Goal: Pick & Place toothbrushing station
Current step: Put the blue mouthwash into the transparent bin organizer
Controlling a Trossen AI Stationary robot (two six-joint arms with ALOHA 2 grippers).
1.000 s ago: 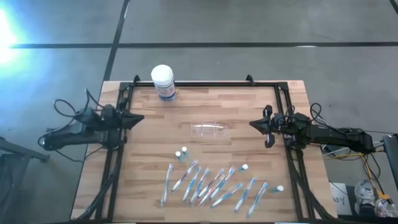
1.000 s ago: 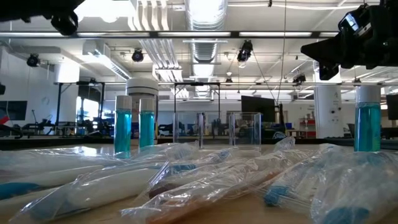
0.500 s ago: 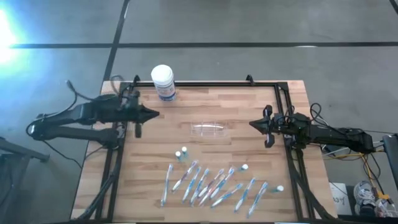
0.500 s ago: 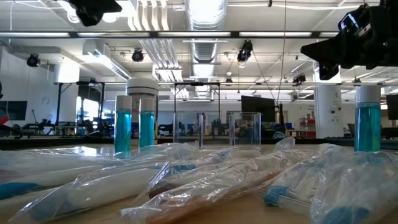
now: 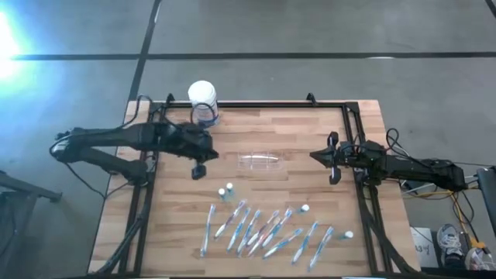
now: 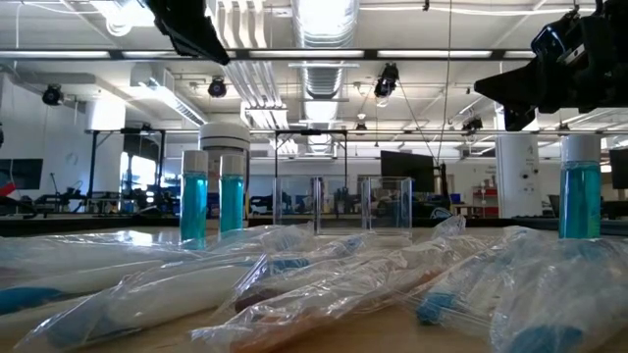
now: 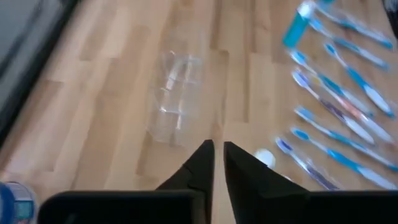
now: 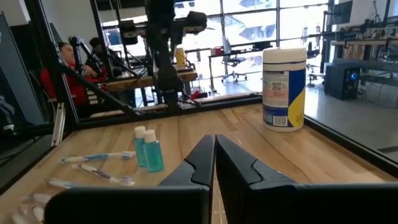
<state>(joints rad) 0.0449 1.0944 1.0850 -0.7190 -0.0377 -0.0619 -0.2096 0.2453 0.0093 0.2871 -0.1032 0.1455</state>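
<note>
Nothing is moved yet: the clear, colourless plastic toothbrush holder (image 5: 261, 161) lies ungrasped mid-table, the left gripper (image 5: 208, 153) still high up and to the left of it with jaws barely parted, the right gripper (image 5: 316, 156) closed, empty.

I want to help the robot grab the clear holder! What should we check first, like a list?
1. Clear holder lying free on the table: ok.
2. Left gripper still high up and to the left of the holder, not touching it: ok.
3. Left jaws wide enough to fit around it: not ok, only a thin gap.
4. Nothing between gripper and holder: ok.
5. Right gripper waiting at its side, shut: ok.
6. Toothbrushes away from the holder: ok.
</note>
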